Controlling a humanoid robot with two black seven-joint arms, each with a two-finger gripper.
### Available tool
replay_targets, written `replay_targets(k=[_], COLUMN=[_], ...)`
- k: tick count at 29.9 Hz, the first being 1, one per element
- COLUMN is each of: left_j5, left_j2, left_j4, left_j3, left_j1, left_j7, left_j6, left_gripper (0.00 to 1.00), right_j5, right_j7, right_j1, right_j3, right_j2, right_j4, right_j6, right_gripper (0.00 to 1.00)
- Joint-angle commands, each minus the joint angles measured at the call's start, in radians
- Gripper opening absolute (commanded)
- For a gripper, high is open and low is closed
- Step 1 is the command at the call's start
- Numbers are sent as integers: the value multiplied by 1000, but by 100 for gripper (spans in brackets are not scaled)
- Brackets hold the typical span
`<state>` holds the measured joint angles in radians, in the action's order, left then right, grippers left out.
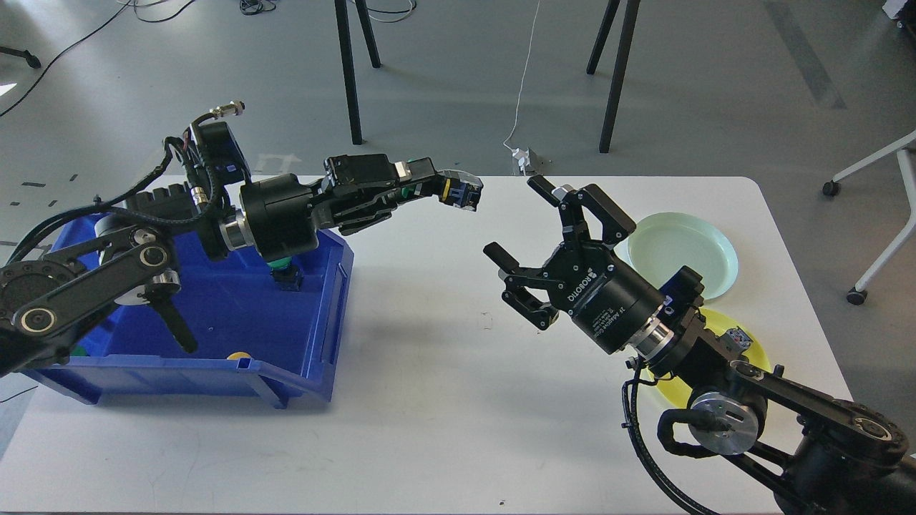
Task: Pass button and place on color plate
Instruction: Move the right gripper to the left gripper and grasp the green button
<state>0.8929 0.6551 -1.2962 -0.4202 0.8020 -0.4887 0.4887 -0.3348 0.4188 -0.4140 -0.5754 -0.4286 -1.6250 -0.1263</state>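
Observation:
My left gripper (pixel 428 184) reaches right from over the blue bin (pixel 179 372) and is shut on a green-capped button (pixel 459 193), whose black, yellow and blue body sticks out past the fingers above the table. My right gripper (pixel 517 218) is open and empty, its jaws facing that button from a short way to the right. The pale green plate (pixel 705 243) lies at the back right. The yellow plate (pixel 755 347) is mostly hidden behind my right arm, and only a corner of the button body (pixel 737 337) on it shows.
The bin holds another green button (pixel 286 274), a yellow cap (pixel 238 355) and a green cap (pixel 75 351) near its front wall. The white table (pixel 444 400) spans the view. Chair and table legs stand on the floor beyond it.

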Motion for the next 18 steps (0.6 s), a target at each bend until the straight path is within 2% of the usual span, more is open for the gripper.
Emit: replay_targets(k=[1,6,18], left_j5=[0,0,0], left_j2=[0,0,0], left_j4=[2,2,3], left_j3=[0,1,1], left_j1=[0,2,2], left_j7=[0,0,0], left_j6=[0,0,0], left_gripper=[11,12,12], right_j5=[11,36,71], right_j7=[2,0,-2], right_j1=[-14,-58,-140], right_j3=[-6,-1,26], right_j2=[7,16,135], right_j4=[10,71,197], right_j6=[5,4,0], right_gripper=[97,97,97])
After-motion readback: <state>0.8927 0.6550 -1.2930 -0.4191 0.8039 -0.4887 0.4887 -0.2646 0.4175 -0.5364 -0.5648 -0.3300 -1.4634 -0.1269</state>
